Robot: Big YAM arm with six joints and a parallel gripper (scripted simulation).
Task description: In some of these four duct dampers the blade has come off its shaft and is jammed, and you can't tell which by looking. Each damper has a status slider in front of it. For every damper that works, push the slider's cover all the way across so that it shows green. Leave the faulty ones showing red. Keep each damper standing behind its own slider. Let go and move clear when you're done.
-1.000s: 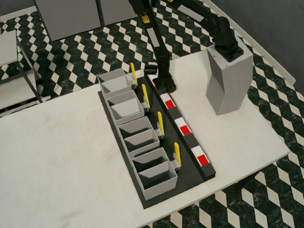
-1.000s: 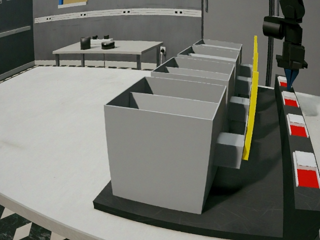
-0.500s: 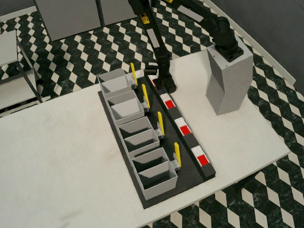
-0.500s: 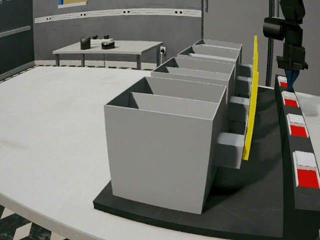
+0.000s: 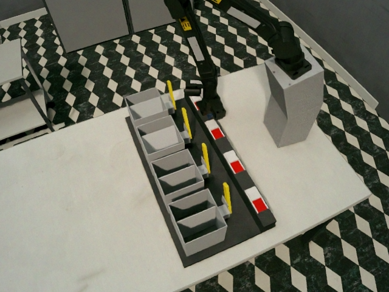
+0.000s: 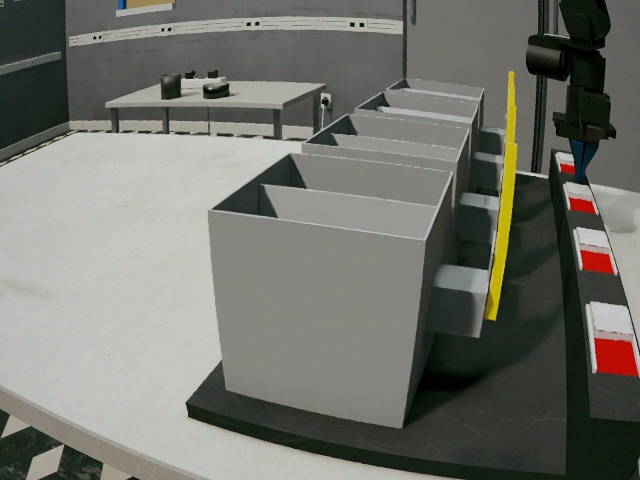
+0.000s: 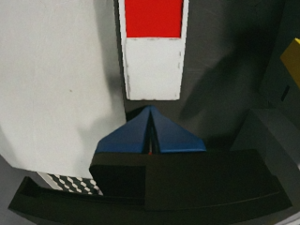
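Note:
Four grey open-top dampers stand in a row on a dark baseplate (image 5: pixel 200 176), from the far one (image 5: pixel 147 105) to the near one (image 5: pixel 197 221). Each has a yellow lever on its side, such as the far lever (image 5: pixel 171 90). A dark strip in front holds four sliders, each with a white cover beside a red patch. My gripper (image 5: pixel 209 116) is shut on nothing. Its blue fingertips (image 7: pixel 150 127) stand low over the strip, at the edge of the second slider's white cover (image 7: pixel 153 69), with its red patch (image 7: pixel 154 0) beyond. The far slider (image 6: pixel 566 162) is partly hidden by my arm.
The third slider (image 5: pixel 234 160) and the near slider (image 5: pixel 256 198) show red. My arm's grey pedestal (image 5: pixel 293 100) stands to the right of the strip. In the exterior view the yellow levers (image 6: pixel 504 206) line up between the dampers and the strip.

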